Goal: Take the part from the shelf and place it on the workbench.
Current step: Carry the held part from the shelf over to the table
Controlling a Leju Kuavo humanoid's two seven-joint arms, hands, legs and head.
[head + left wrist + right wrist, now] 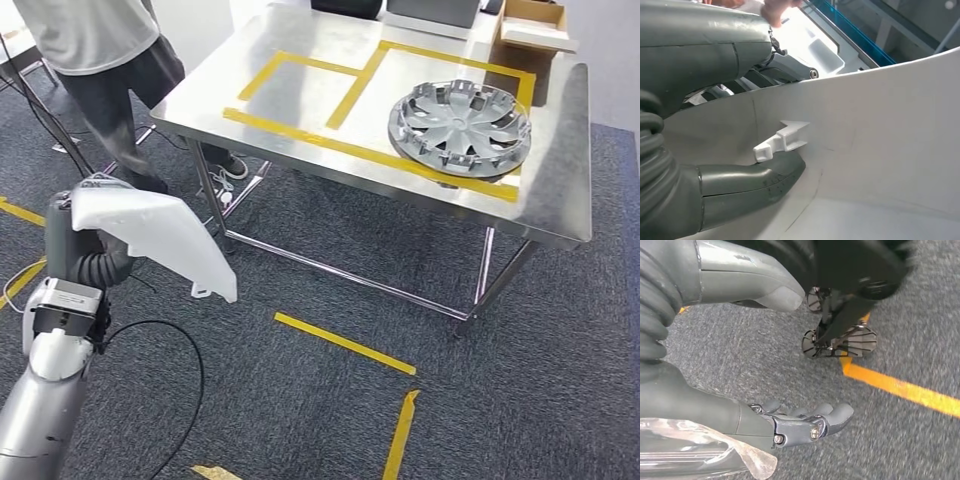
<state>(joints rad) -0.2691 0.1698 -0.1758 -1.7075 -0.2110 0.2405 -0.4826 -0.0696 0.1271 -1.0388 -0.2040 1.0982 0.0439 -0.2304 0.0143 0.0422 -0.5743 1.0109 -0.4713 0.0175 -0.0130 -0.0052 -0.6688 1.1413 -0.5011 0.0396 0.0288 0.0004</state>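
In the head view my left hand (74, 238) holds a white moulded plastic part (162, 238) out over the carpet, to the left of and below the steel workbench (302, 95). Seen from the left wrist, the thumb (753, 182) presses under the part (874, 130) beside a small white clip (781, 141), and the fingers (719, 52) lie over its upper edge. My right hand (719, 410) hangs above the carpet with thumb and fingers apart, holding nothing.
A silver hubcap (459, 125) lies inside yellow tape on the workbench's right half. A person (113, 60) stands at its left end. A cardboard box (532, 25) sits at the back right. Yellow tape (343, 343) and a black cable (198, 360) cross the floor.
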